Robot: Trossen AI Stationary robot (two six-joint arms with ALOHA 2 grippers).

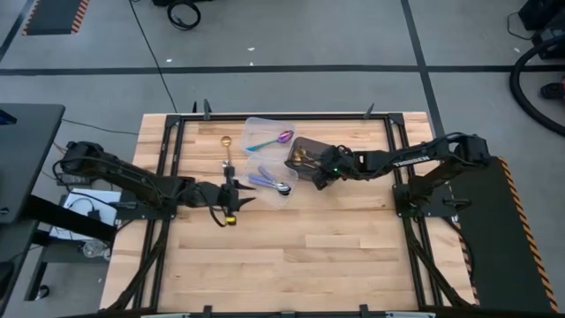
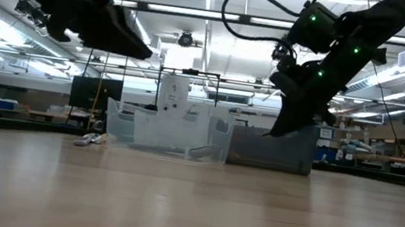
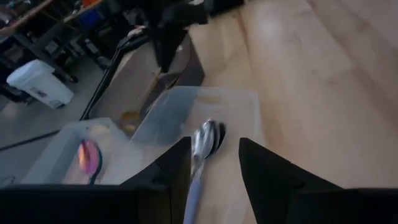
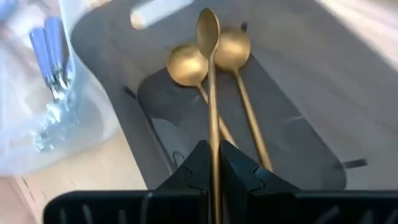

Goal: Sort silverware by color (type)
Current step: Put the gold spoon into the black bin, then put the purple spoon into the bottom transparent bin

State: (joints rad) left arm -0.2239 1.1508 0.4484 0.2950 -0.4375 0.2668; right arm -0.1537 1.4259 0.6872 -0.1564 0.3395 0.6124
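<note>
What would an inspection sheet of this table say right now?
Surface: wooden table, bare in front.
Job's things: gold spoon held over two gold spoons in the dark bin; lavender-handled spoon in a clear tub; another gold spoon on the wood; teal-handled spoon in a clear tub.
Clutter: nothing seen.
Pincers: right pincer shut on the gold spoon; left pincer part open and empty.
Cables: cables on the floor.
Surroundings: workshop.

Two spoons (image 4: 239, 93) were found lying in the bin (image 1: 305, 155), which stood just right of the two tubs (image 1: 265, 131); a third spoon (image 1: 226, 147) lay left of them.
</note>
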